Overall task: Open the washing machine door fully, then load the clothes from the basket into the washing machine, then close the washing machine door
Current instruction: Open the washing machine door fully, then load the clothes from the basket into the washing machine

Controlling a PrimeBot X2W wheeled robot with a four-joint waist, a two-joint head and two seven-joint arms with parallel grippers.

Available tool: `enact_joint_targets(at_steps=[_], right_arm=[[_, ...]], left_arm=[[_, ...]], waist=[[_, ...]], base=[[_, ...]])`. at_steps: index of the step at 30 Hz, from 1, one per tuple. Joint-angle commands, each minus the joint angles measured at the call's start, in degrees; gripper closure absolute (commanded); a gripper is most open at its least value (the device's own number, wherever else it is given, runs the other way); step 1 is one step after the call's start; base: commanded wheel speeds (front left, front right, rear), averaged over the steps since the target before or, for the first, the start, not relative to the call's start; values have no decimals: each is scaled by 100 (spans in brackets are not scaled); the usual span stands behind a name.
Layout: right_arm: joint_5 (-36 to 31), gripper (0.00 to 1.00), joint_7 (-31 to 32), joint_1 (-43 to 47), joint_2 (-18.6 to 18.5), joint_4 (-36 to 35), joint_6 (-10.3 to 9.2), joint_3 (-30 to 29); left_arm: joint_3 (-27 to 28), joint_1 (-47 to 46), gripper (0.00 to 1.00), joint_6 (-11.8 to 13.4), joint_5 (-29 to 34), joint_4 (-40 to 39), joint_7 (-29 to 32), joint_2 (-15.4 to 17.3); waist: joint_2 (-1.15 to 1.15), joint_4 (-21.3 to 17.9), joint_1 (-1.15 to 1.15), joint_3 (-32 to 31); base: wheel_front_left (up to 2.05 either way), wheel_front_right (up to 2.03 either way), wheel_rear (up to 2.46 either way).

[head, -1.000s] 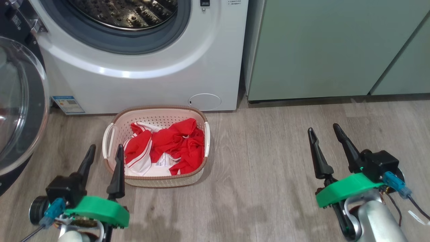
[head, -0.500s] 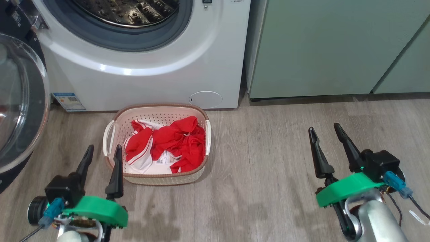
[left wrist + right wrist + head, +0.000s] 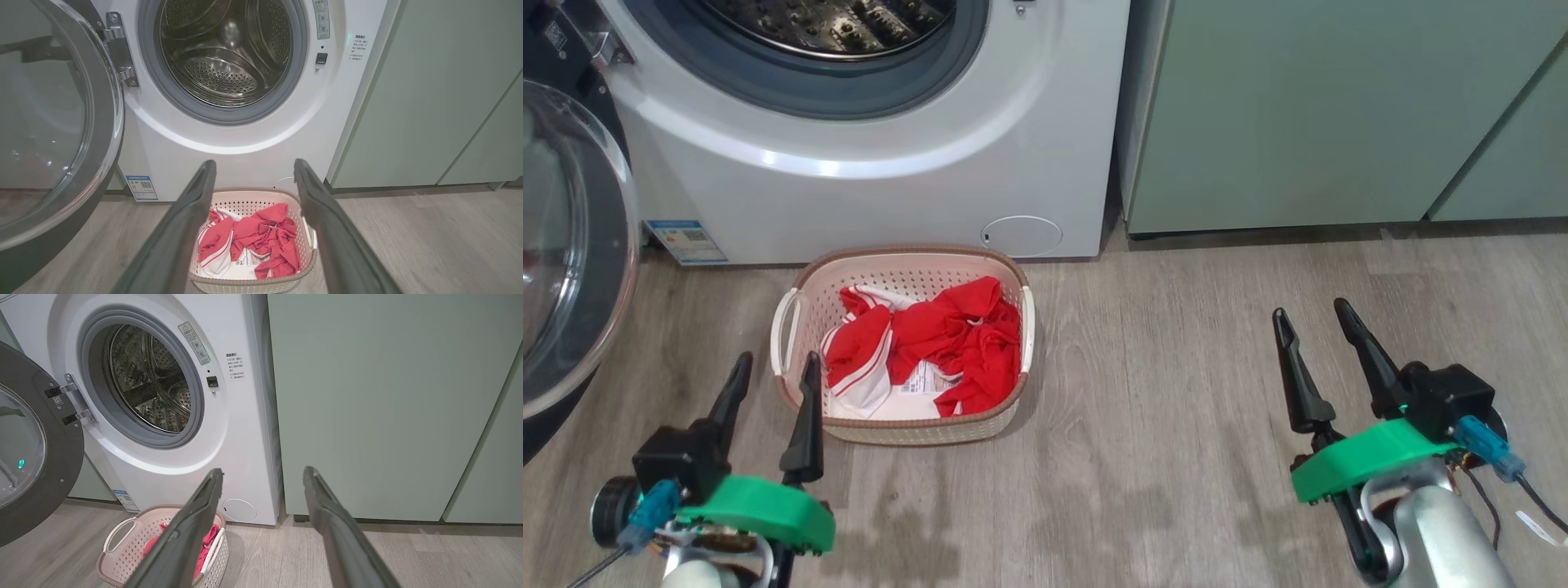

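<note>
- On the floor (image 3: 1160, 367) just before the washing machine (image 3: 849, 204): basket (image 3: 903, 250), clothes (image 3: 947, 343) heaped inside.
- Door (image 3: 572, 245) swung wide, drum (image 3: 229, 61) bare.
- Left end effector (image 3: 777, 359) spread just beside basket; right end effector (image 3: 1308, 310) spread, well apart.
- Over the last second, only a camera shift; loading yet to start.

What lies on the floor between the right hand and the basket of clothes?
Nothing: in the head view, the stretch from the right hand to the basket is bare grey wood-look floor.
</note>
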Motion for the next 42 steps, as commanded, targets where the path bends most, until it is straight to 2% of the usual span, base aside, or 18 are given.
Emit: enact_joint_targets(at_steps=[1, 11, 30, 42], right_arm=[[29, 0, -64, -163, 25, -192, 0, 124], [35, 0, -68, -177, 25, -189, 0, 118], [61, 0, -74, -220, 25, -153, 0, 132], [80, 0, -76, -240, 25, -101, 0, 136]], left_arm=[[131, -227, 0, 18, -87, -194, -3, 89], [66, -231, 0, 35, -108, -270, 17, 117], [-23, -262, 0, 78, -161, -357, -7, 181], [-54, -283, 0, 136, -187, -325, -30, 232]], waist=[[0, -6, 0, 11], [0, -24, 0, 46], [0, -14, 0, 71], [0, -4, 0, 63]], base=[[0, 0, 0], [41, -41, 0], [163, -163, 0], [16, -16, 0]])
